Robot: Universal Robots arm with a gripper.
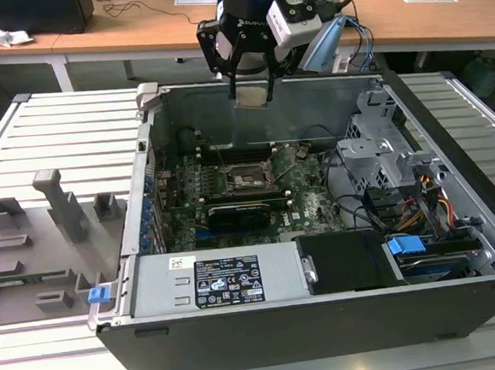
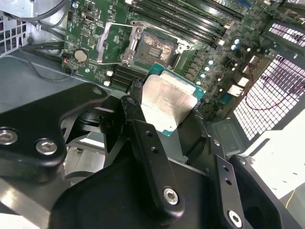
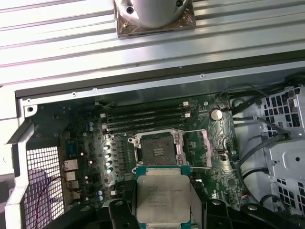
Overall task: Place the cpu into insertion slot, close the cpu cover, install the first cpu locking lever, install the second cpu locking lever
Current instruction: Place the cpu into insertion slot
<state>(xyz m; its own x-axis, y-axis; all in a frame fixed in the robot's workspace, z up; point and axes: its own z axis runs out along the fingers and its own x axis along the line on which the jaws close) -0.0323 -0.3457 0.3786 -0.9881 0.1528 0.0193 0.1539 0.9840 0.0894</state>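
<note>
My gripper hangs above the back wall of the open computer case, shut on the cpu. In both wrist views the cpu is a flat square chip with a silver-grey top and a green rim, clamped by its edges between the black fingers. It is well above the motherboard. Below it lies the insertion slot, a dark square socket that stands uncovered. The cpu cover, a thin silvery frame, is swung open beside the socket.
Long black memory slots run beside the socket. A black expansion card lies nearer the power supply. A metal drive cage and cables sit at the exterior view's right. A grey fixture plate lies outside the case.
</note>
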